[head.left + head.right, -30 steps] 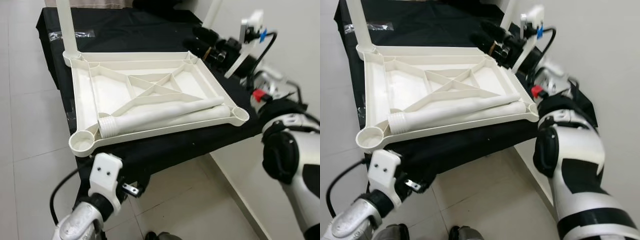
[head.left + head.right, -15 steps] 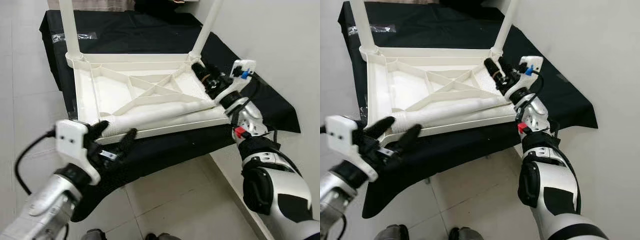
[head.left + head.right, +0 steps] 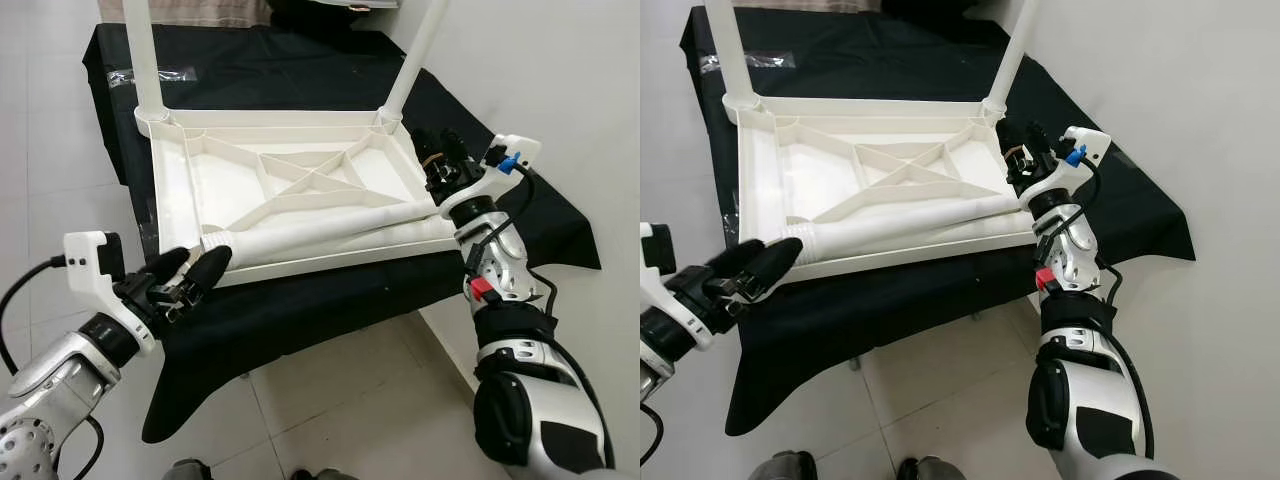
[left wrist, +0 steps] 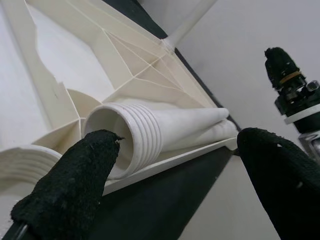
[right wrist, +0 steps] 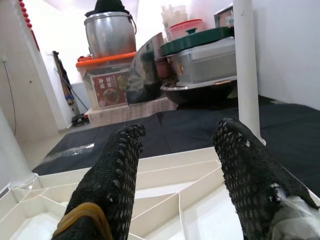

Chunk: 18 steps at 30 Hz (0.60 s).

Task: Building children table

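The white plastic tabletop lies upside down on a black-draped table. Upright legs stand in its far-left socket and far-right socket. Two loose legs lie side by side inside it along the near rim. The threaded end of one points at my left gripper, which is open just off the near-left corner and not touching it. My right gripper is open above the right rim, near the legs' narrow tips, with nothing between its fingers.
Black cloth hangs over the table's near edge to the tiled floor. A white wall runs close along the right side. Pots and food containers are stacked beyond the table's far end. A strip of tape sticks to the cloth.
My left gripper rose from below the table edge to the near-left corner and now faces the leg's threaded end. My right gripper moved along the tabletop's right side. The camera shifted back.
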Motion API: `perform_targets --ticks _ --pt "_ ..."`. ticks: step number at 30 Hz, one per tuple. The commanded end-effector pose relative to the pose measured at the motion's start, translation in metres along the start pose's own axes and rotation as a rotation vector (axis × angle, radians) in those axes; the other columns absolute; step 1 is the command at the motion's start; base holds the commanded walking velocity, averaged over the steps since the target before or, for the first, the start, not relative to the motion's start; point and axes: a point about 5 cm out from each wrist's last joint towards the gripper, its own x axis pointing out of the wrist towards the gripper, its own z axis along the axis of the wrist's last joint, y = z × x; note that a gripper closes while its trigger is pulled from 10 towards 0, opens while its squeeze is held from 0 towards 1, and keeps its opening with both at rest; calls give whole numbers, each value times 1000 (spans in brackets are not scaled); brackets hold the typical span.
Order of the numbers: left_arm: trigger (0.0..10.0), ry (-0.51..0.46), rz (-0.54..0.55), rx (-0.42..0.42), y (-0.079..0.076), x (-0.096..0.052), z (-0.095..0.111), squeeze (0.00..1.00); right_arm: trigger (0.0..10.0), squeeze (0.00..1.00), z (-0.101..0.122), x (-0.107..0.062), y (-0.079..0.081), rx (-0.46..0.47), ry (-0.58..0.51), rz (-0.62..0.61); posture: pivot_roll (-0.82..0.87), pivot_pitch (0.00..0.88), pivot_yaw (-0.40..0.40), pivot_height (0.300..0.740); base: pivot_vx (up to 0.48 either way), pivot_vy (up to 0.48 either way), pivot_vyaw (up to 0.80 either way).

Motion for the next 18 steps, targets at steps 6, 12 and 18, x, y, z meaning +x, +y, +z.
perform_targets --ticks 6,12,18 --pt "10000 61 -44 -65 12 5 0 0 10000 0 -5 -9 1 -12 13 -16 130 148 -188 740 0 0 0" --pt "10000 101 -61 -58 24 11 11 0 10000 0 -5 -17 1 -12 21 -44 131 148 -178 740 0 0 0" --pt "10000 115 -79 -123 33 15 13 0 10000 0 -5 -21 4 -20 19 -53 129 149 -164 740 0 0 0"
